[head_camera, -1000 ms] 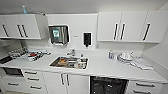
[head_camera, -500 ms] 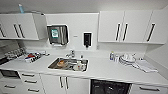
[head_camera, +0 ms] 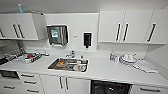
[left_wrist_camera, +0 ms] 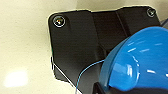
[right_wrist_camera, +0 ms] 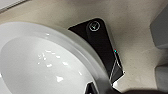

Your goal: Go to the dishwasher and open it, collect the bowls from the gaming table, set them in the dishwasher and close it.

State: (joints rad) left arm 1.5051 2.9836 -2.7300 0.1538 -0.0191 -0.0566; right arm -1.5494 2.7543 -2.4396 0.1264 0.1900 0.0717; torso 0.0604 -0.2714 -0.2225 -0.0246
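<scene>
White wall cabinets (head_camera: 125,26) above a white counter (head_camera: 107,70) with sink (head_camera: 68,65).

Bright blue bowl (left_wrist_camera: 140,60), glossy white bowl (right_wrist_camera: 42,65), white cabinets (head_camera: 125,26)

Dishwasher (head_camera: 110,87) sits open under the counter, dark inside, right of the sink. Blue bowl (left_wrist_camera: 140,60) and white bowl (right_wrist_camera: 42,60) each loom close to a wrist camera.

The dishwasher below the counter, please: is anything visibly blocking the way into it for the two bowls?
Nothing visible blocks it. The dishwasher shows a dark open front under the countertop. The blue bowl and white bowl show large at the wrists.
</scene>
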